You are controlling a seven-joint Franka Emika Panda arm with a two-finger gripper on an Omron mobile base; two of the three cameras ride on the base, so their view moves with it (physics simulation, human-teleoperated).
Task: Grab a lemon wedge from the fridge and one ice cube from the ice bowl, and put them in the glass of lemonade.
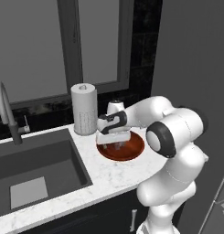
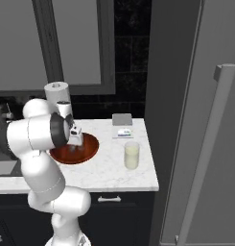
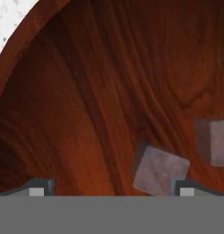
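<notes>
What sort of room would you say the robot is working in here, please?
Most likely a rendered kitchen: a dark sink with a curved faucet set in a white marble counter, and a tall grey fridge beside it.

Hand view: second ice cube cut off by right edge; nearer cube partly behind right fingertip. Ice bowl rim runs out of frame except at upper left. Left base view: arm covers the bowl's back part; cubes too small to tell. Right base view: the bowl's left side hidden behind arm.
</notes>
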